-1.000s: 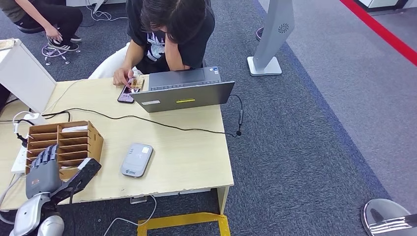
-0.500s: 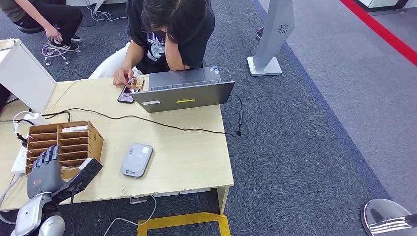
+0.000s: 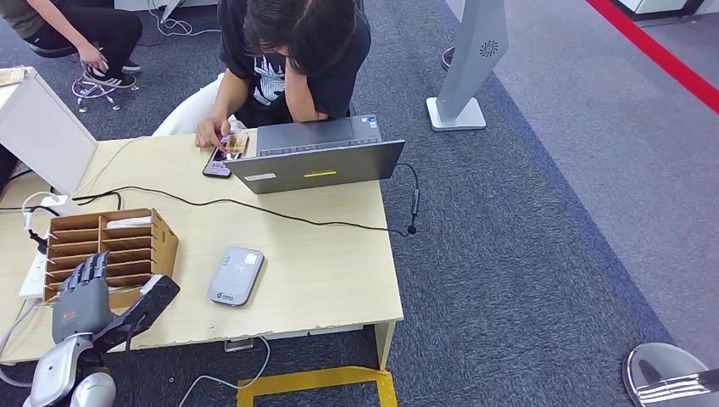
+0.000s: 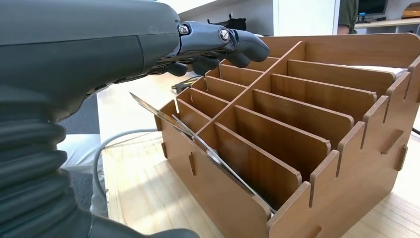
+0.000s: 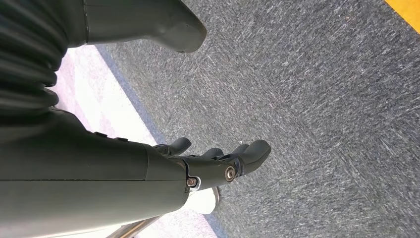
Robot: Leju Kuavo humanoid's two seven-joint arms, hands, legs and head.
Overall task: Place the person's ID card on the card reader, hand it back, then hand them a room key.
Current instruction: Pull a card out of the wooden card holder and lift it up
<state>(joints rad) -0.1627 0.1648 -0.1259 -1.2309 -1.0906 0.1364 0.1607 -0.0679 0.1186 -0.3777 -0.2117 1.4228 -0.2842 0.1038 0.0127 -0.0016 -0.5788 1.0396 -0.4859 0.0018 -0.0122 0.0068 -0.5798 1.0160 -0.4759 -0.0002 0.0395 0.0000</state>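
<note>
Your left robot hand [image 3: 80, 297] hovers with fingers apart and nothing held, at the tabletop's [image 3: 322, 271] near-left corner, just over the wooden slotted rack [image 3: 110, 246] holding thin room key cards [image 4: 198, 141]; the card reader [image 3: 236, 275] lies to its right

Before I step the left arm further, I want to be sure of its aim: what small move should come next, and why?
Probably ease the left robot hand down toward the wooden slot rack. It hovers open at the rack's near end, holding nothing, and thin cards lean in the near slots.
</note>
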